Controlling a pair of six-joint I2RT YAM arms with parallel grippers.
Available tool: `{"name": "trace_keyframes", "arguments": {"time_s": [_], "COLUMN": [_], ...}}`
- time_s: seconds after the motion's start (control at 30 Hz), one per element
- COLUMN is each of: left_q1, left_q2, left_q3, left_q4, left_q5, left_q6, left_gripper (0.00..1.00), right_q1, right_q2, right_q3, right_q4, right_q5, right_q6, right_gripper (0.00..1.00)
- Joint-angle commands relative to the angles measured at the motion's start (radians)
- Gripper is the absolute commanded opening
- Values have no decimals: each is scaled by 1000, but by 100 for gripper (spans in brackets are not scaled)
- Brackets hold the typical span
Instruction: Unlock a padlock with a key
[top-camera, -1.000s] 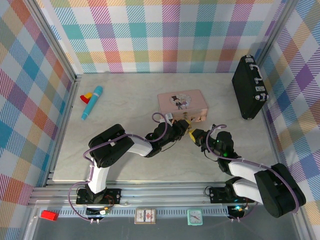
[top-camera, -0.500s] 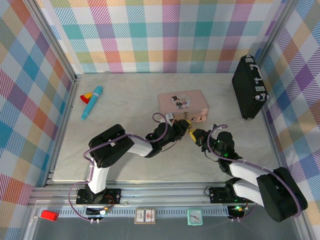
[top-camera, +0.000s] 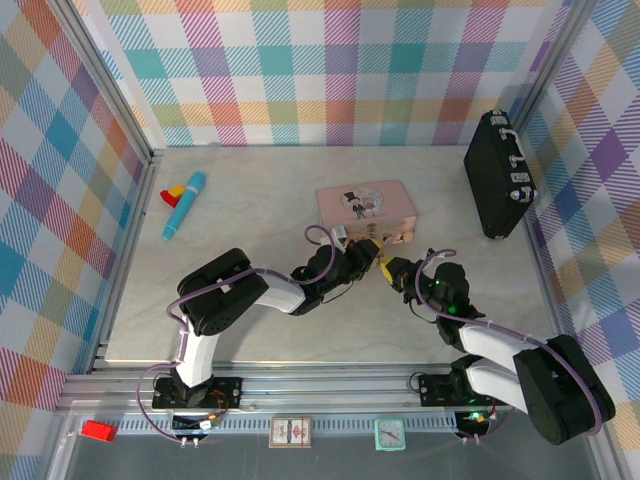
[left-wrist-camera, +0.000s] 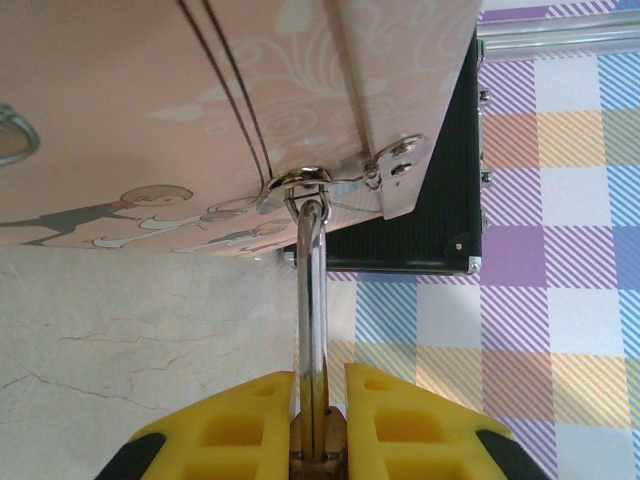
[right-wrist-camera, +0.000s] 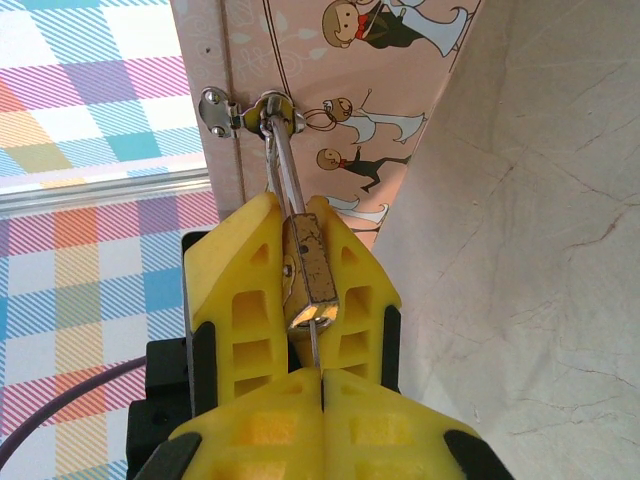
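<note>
Top: left gripper (top-camera: 372, 252) and right gripper (top-camera: 393, 268) sat tip to tip at pink tin (top-camera: 365, 205), tin shut.
Left wrist: narrow pincer clamped padlock (left-wrist-camera: 312, 300), shackle through tin's hasp (left-wrist-camera: 300, 180).
Right wrist: pincer closed tight, pinching key (right-wrist-camera: 315, 348) at padlock's base.

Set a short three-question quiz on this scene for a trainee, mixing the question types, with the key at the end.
1. True or false: the small brass padlock lies loose, with no gripper on it.
2. The padlock's silvery shackle passes through: A) a latch on the black case; B) the metal hasp of the pink rectangular tin; C) the teal pen.
3. Fill in: the left gripper is clamped on the ___, while the right gripper pinches the thin metal key at its underside.
Key: 1 false; 2 B; 3 padlock.
</note>
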Motion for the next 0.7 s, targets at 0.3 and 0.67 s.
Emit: {"name": "trace_keyframes", "arguments": {"time_s": [0.3,0.67], "left_q1": [-42,-59], "left_q2": [-34,-43], "left_q3": [37,39], "left_q4": [137,111], "left_q5": [57,61], "left_q6": [34,57], "left_gripper": [0,0], "right_q1": [-17,-31], "right_q2": [6,17], "right_q3": [44,51], "right_q4": [7,14], "right_q5": [47,52], "right_q6": [-8,-3], "right_gripper": [0,0]}}
